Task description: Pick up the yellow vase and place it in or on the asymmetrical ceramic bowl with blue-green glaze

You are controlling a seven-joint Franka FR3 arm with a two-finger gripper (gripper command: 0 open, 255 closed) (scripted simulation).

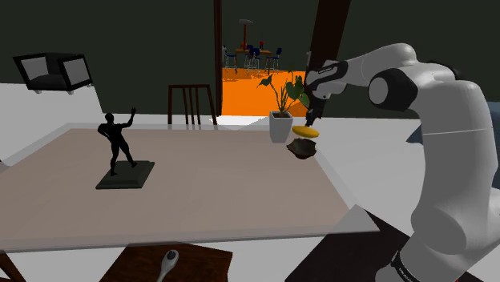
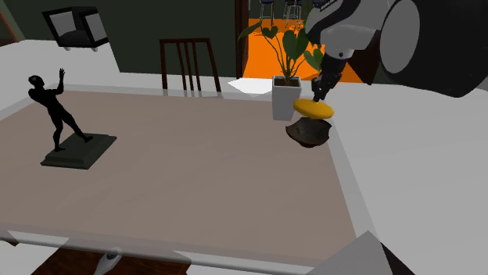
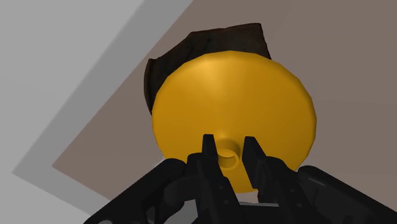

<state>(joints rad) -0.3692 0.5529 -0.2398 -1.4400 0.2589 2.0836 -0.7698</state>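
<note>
The yellow vase (image 1: 305,130) is a flat, disc-like body with a small neck; it hangs just above the dark, uneven bowl (image 1: 302,149) near the table's far right edge in the shoulder view. My black gripper (image 1: 311,117) comes down on it from above, shut on the vase's neck. In the second exterior view the vase (image 2: 313,109) sits right over the bowl (image 2: 308,133), with the gripper (image 2: 319,95) on top. In the wrist view both fingers clasp the neck of the vase (image 3: 233,121), and the bowl (image 3: 210,44) shows beyond its rim; whether vase and bowl touch I cannot tell.
A black figure statue (image 1: 122,152) on a dark base stands toward the shoulder view's left side of the table (image 1: 200,192). A white potted plant (image 1: 280,120) stands just behind the bowl. A dark chair (image 1: 191,102) is at the far edge.
</note>
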